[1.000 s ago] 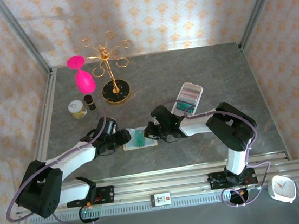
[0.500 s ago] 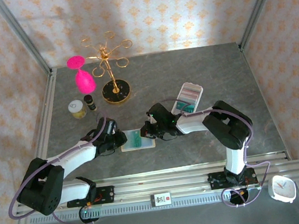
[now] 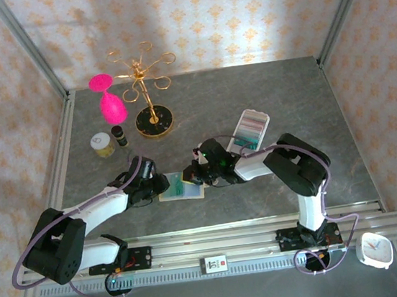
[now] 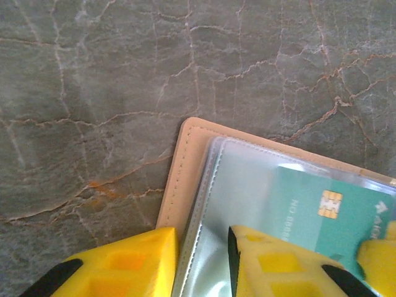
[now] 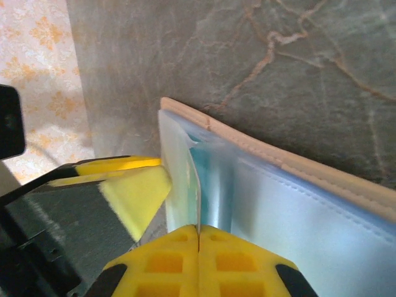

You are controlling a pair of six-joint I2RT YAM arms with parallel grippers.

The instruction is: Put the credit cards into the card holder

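Grey marble counter (image 3: 249, 91). The two arms reach in from the near edge and meet just left of centre, close to that edge. A gold wire stand (image 3: 153, 118) on a dark round base sits toward the far-left corner, with a pink glass (image 3: 110, 105) just beside it on the left-edge side. A white tray (image 3: 266, 120) sits right of centre with spare credit cards (image 3: 249, 128) in it, well apart from the near edge. The tan card holder (image 3: 188, 192) lies open between the claws with its clear sleeves up. The right claw (image 5: 198, 241) is clenched on a teal card (image 4: 322, 216), pinched edge-on between touching yellow pads. The card is partly inside a clear sleeve, chip side up. The left claw (image 4: 201, 253) is at the holder's corner. Its yellow fingers (image 4: 124, 266) are a little apart, with the tan border and sleeve edge between them, and it is unclear whether it grips or only presses. A pale-lidded jar (image 3: 101, 144) and a small dark bottle (image 3: 118, 134) stand near the left edge, just beside each other.
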